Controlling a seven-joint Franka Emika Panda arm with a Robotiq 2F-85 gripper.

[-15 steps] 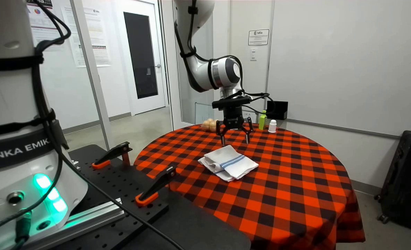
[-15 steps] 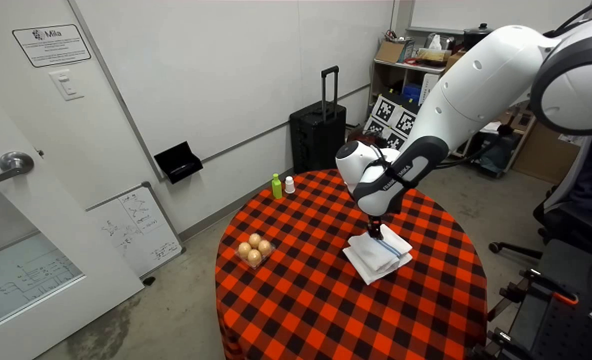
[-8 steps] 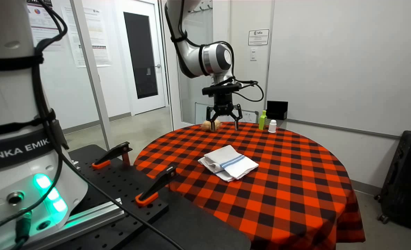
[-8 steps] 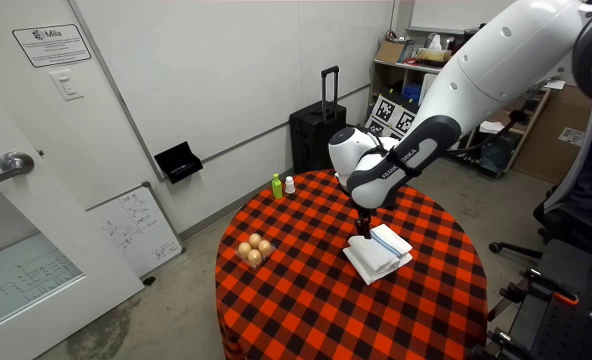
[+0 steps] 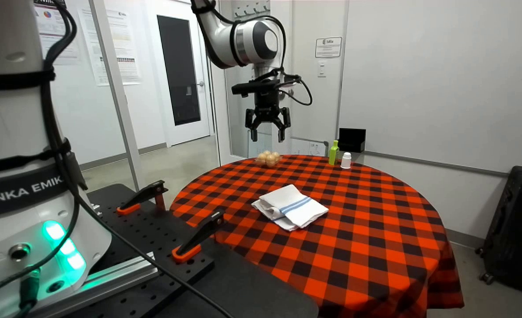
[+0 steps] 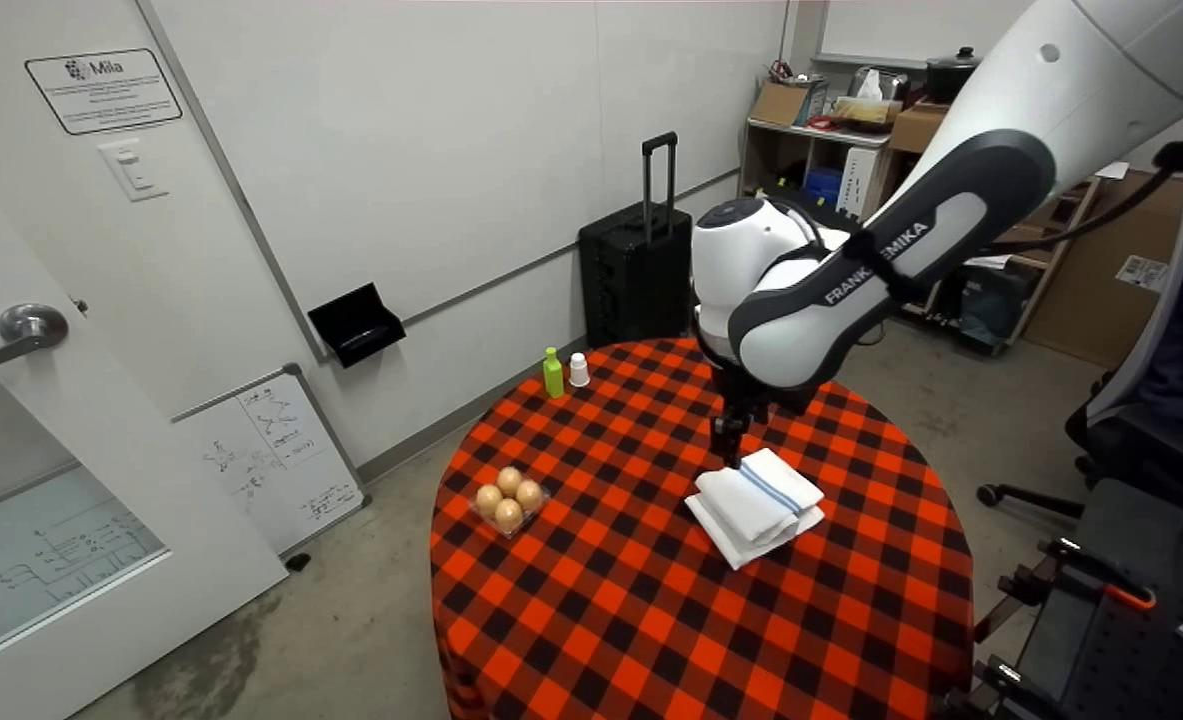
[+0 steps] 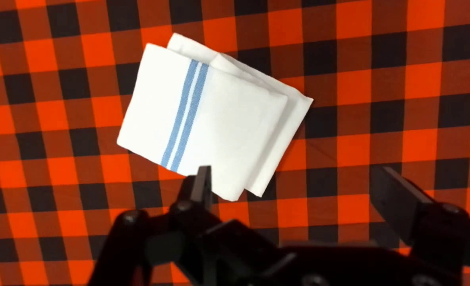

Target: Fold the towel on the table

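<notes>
The towel point(image 7: 215, 117) lies folded into a flat, layered packet on the round table point(image 5: 375, 247), well in from every edge, closer to the one by the robot's mount point(image 5: 155, 238) than to the far one, where the eggs point(image 6: 508, 506) sit. The table has no corners to go by; the cloth does, and they don't line up. The upper fold lies askew, a strip of lower layer showing along one side.

The gripper point(image 5: 267, 137) hangs well above, fingers point(image 7: 397, 202) spread wide, nothing between them. My guess is that the folding is all but done.

If it wants tidying, I'd expect the towel to be light and limp, hard to harm, quick to crease and apt to slide layer over layer. Pushing would likely bunch it. I'd pinch that jutting strip at its outer corner, or nip the packet by a folded edge so every layer comes along, taking care not to catch the tablecloth point(image 6: 651, 560) underneath.
</notes>
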